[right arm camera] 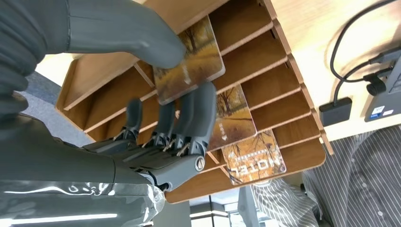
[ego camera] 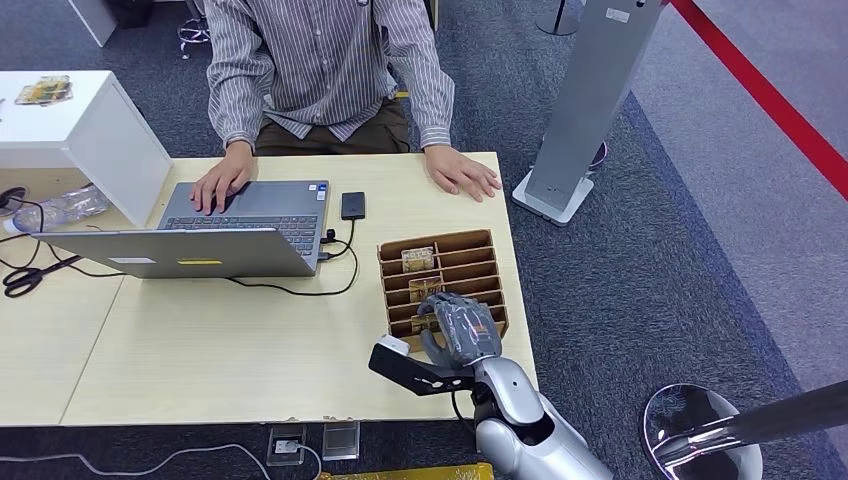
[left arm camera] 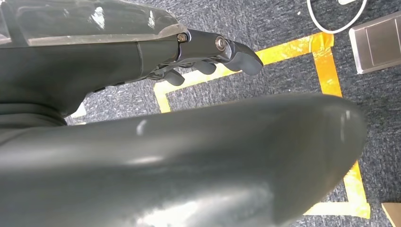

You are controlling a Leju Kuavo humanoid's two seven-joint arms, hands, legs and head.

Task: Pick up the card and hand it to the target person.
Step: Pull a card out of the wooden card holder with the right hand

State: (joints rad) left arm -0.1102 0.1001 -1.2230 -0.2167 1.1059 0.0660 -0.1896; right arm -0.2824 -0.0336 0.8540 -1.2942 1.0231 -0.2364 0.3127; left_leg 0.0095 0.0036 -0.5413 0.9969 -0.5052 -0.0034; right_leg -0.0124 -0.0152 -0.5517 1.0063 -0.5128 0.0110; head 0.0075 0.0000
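Note:
A wooden slotted card rack (ego camera: 487, 243) stands near the table's right edge, with picture cards (ego camera: 417, 258) upright in its slots. My right hand (ego camera: 460, 328) lies over the rack's near end. In the right wrist view this hand (right arm camera: 142, 156) pinches an autumn-picture card (right arm camera: 198, 56) between thumb and fingers, the card still partly in its slot. Two more cards (right arm camera: 234, 113) stand in slots of the rack (right arm camera: 265, 56) beyond it, one printed "HOTEL" (right arm camera: 255, 158). A person in a striped shirt (ego camera: 330, 70) sits across the table, one hand (ego camera: 462, 172) flat beyond the rack. My left hand (left arm camera: 208, 54) hangs over the floor, holding nothing.
An open laptop (ego camera: 240, 215) with cables and a small black device (ego camera: 352, 205) lies left of the rack. A white box (ego camera: 80, 120) stands at the far left. A silver stand (ego camera: 585, 110) rises right of the table. Yellow tape (left arm camera: 326, 61) marks the carpet.

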